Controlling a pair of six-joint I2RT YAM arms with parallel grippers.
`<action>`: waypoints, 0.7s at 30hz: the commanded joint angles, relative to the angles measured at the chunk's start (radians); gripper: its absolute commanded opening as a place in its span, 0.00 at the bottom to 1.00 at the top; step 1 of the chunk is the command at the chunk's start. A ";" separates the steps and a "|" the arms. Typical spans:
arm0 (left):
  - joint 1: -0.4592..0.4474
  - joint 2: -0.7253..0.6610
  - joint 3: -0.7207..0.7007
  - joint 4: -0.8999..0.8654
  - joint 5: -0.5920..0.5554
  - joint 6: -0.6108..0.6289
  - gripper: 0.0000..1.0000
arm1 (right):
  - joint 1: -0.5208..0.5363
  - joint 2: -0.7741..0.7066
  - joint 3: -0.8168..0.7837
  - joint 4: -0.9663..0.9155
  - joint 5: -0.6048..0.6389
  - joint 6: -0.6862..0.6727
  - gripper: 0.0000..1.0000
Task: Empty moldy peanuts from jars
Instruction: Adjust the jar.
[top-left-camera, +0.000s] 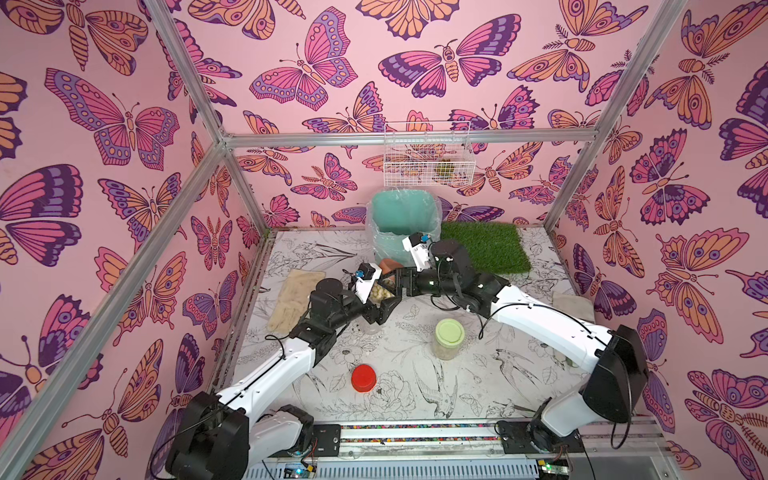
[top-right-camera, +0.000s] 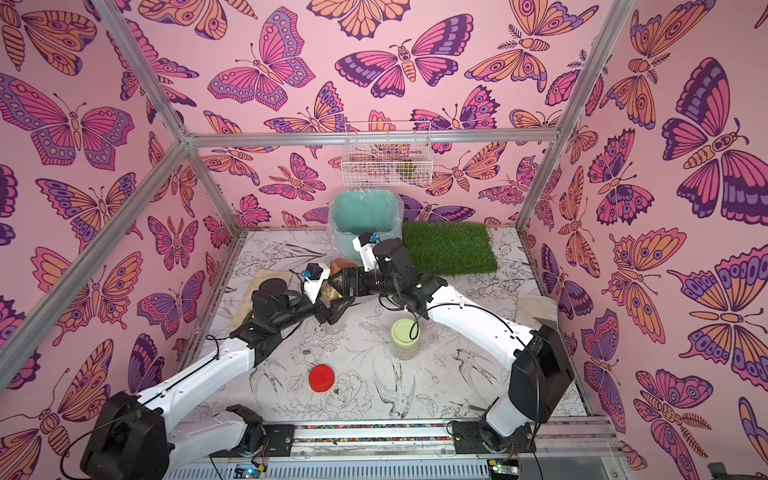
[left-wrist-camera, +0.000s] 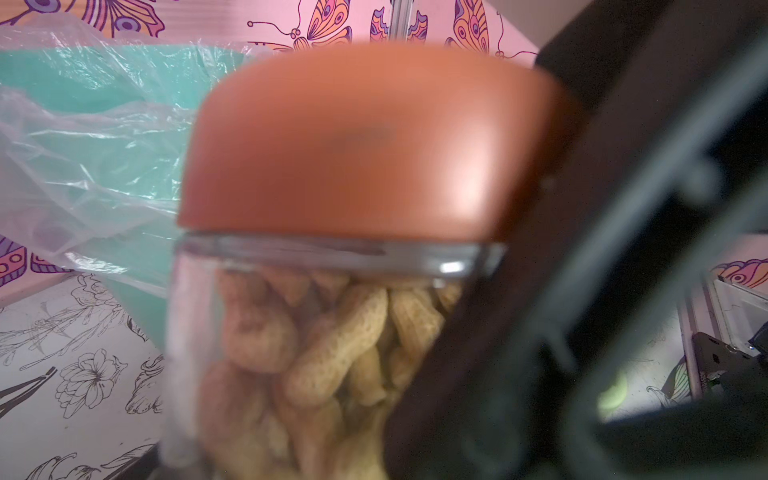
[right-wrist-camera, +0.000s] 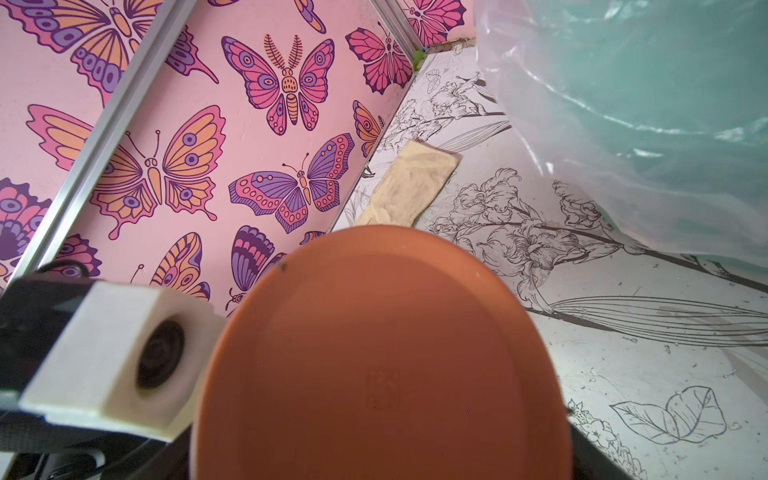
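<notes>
In both top views we are counting three lids. A brown lid (top-left-camera: 390, 264) (top-right-camera: 343, 264) is sitting on one jar (top-left-camera: 383, 290) just before the teal bin (top-left-camera: 399, 216). One green-lidded jar (top-left-camera: 449, 338) is standing alone, well apart from one red lid (top-left-camera: 363, 378). Both arms are meeting at the jar.

In the left wrist view, moldy peanuts (left-wrist-camera: 332, 353) are filling it. The left gripper (top-left-camera: 382, 298) is gripping the jar.

In the right wrist view, the right gripper (top-left-camera: 398, 277) is clasping the brown lid, jaws wide.

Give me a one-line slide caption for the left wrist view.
Close-up of a clear jar packed with peanuts, brown lid still on, with the teal lined bin behind.
</notes>
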 joint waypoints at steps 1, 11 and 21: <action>0.016 0.006 0.018 0.083 -0.078 -0.048 0.42 | 0.020 -0.024 0.028 0.003 -0.091 -0.007 0.00; 0.018 -0.014 0.009 0.106 -0.079 -0.061 0.97 | 0.022 -0.048 0.018 -0.081 -0.001 -0.079 0.00; 0.018 0.002 0.003 0.113 -0.058 -0.067 0.94 | 0.025 -0.039 0.028 -0.063 -0.040 -0.074 0.00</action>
